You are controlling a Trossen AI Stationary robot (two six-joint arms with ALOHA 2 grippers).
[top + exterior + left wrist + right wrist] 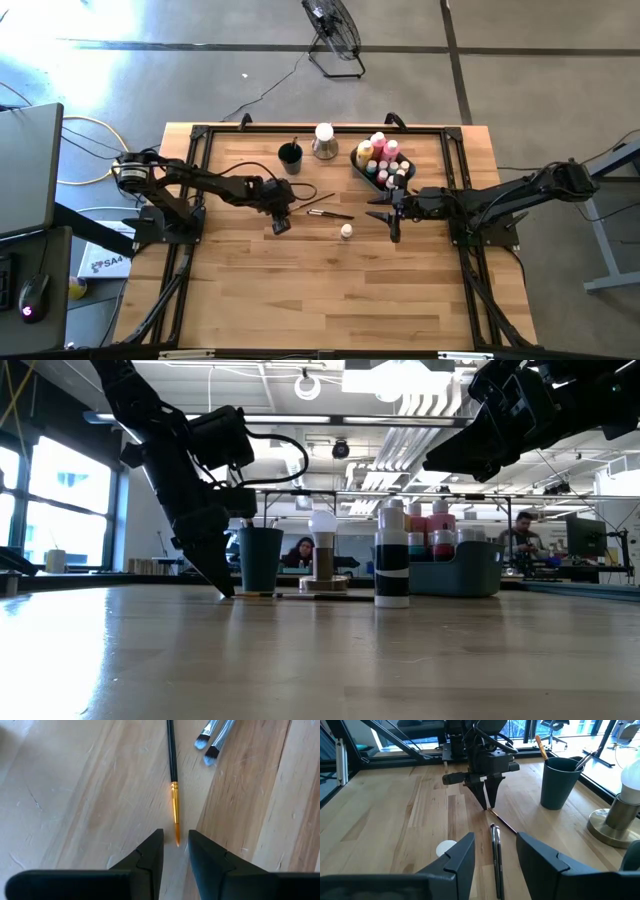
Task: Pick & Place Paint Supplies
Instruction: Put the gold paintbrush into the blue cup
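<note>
The paint supplies are split across the counter [240, 290]: most bottles already stand in the grey-blue bin [383, 165] near the far edge, while a thin dark-handled brush [172, 765] lies flat on the wood near the middle, with two more brushes [212, 737] just beside it and a small white-capped pot [346, 231] close by. The left tool [175, 851] is down at the counter with its fingers a narrow gap apart, the orange tip of the brush lying right between them, not yet pinched. The right tool [392, 213] hangs spread open and empty near the bin, facing the loose brushes. This looks like the grasp step on the brush. Next it needs a clean close on that slim tip, which could easily roll or slip, then a lift and carry toward the dark cup [290, 156] or bin.
</note>
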